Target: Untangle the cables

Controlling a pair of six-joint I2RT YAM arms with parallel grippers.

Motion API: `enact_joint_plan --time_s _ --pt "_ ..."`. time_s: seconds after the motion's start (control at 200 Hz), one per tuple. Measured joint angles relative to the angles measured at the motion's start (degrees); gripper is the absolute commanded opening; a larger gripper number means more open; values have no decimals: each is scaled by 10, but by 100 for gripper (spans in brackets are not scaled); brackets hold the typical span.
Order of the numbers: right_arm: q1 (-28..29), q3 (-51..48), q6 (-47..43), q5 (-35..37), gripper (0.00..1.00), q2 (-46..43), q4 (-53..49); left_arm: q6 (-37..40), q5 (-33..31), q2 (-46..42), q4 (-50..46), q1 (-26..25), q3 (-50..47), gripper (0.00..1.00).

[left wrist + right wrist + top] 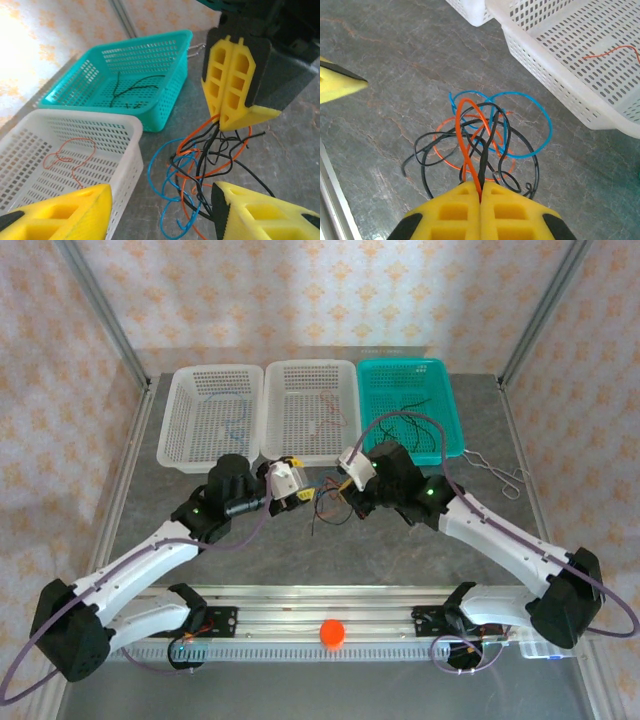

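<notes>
**Cables** (485, 135): a loose knot of black, red and blue strands hanging from my right gripper above the grey table (380, 60). It is just in front of the white middle basket (308, 410), between my two grippers.

**Right gripper** (480, 189): the fingers are pressed flat together, pinching a red and a black strand where they leave the knot. The other loops hang in the air beyond the tips.

**Left gripper** (161, 192): its yellow fingers (255, 215) stand apart with a clear gap and clamp nothing. Part of the knot lies in that gap. Black strands run close to the finger at the right of its wrist view, but I cannot tell whether they touch it.

**Baskets:** a red wire (70, 155) lies in the middle basket, a black wire (130, 90) in the teal basket (150, 45), and a blue wire (235, 425) in the left basket (212, 415).

**Forceps** (497, 472): on the table, just right of the teal basket.
</notes>
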Motion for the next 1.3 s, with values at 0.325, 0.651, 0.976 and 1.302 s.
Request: enact_joint_plan --time_s 0.325,0.651,0.976,1.302 --pt "2 22 -28 -19 0 23 -7 12 50 36 2 0 10 47" --pt "10 25 -30 -31 0 23 -11 12 72 50 13 0 10 40" --pt "12 27 -30 -40 0 23 -12 13 86 66 13 0 17 24" --pt "13 28 -30 -40 0 25 -13 9 99 66 13 0 25 0"
